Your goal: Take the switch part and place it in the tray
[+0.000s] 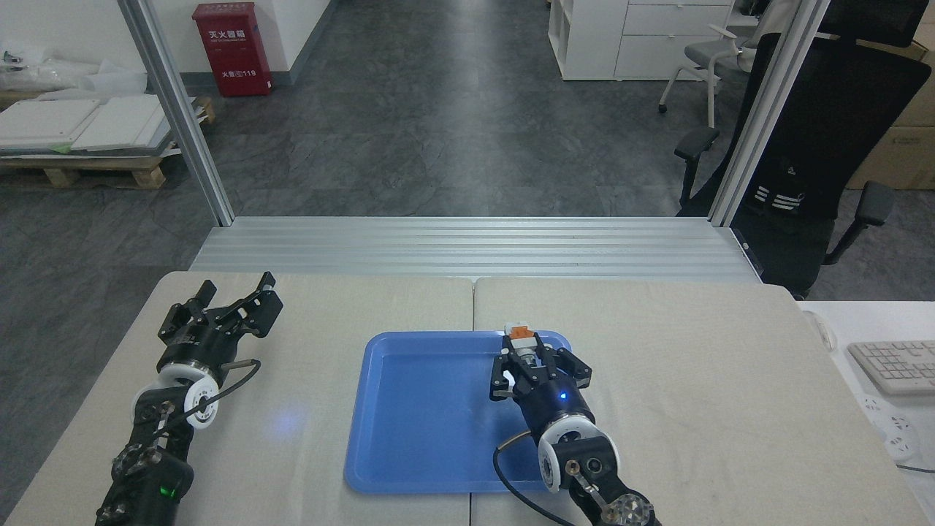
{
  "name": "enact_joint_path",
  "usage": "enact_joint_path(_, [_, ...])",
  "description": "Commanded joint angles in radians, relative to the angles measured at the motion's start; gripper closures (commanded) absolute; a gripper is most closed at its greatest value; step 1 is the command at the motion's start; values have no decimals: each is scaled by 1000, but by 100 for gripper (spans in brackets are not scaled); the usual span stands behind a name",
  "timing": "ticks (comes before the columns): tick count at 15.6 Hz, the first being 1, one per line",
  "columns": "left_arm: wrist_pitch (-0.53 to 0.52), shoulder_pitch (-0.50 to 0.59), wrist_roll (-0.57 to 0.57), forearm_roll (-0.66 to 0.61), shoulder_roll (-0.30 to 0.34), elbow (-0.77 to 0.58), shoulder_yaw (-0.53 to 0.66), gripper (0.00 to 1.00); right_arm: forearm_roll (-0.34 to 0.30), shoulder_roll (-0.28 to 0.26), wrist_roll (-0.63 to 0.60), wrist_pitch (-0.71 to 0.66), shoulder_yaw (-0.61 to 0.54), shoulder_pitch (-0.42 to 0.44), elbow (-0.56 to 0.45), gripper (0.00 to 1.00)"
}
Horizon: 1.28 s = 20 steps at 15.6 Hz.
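Observation:
The blue tray lies in the middle of the table. My right gripper hovers over the tray's back right part, shut on the switch part. Only the part's orange block and white body stick out past the fingertips; its green button is hidden between the fingers. My left gripper rests over the table's left side, well apart from the tray, open and holding nothing.
A white keyboard sits on a side desk at the right. A black office chair stands behind the table's right corner. Two aluminium posts frame the far edge. A seam splits the table top.

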Motion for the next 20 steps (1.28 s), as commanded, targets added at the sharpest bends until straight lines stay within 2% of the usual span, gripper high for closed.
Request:
enact_joint_path(1, [0,0,0,0,0,0,0,0,29,30,109,39,82,-8,61,90])
enact_joint_path(4, [0,-1,0,0,0,0,0,0,37,26,125,23,88,-8,111,87])
enact_joint_path(5, [0,-1,0,0,0,0,0,0,36,27,125,21,89,-8,122,84])
enact_joint_path(6, [0,0,0,0,0,0,0,0,23,27,125,18,88,-8,122,77])
enact_joint_path(7, [0,-1,0,0,0,0,0,0,16,27,122,12,79,-7,122,55])
enact_joint_path(8, [0,-1,0,0,0,0,0,0,0,29,113,0,76,-7,122,38])
enact_joint_path(9, [0,-1,0,1,0,0,0,0,-18,30,104,-17,68,-7,119,12])
enact_joint_path(10, [0,-1,0,0,0,0,0,0,-45,30,82,-37,56,-8,119,2])
enact_joint_path(12, [0,0,0,0,0,0,0,0,-96,56,27,-69,-4,-28,115,1])
enact_joint_path(13, [0,0,0,0,0,0,0,0,-115,66,-14,-82,-82,-37,105,1])
enact_joint_path(15, [0,-1,0,0,0,0,0,0,-118,47,-89,-190,-226,-78,90,1])
enact_joint_path(16, [0,-1,0,0,0,0,0,0,-112,-4,-132,-286,-294,-92,92,1])
enact_joint_path(18, [0,-1,0,0,0,0,0,0,-115,-177,-176,-422,-394,-85,93,2])
enact_joint_path(20, [0,-1,0,0,0,0,0,0,-119,-268,-186,-430,-408,-54,104,2])
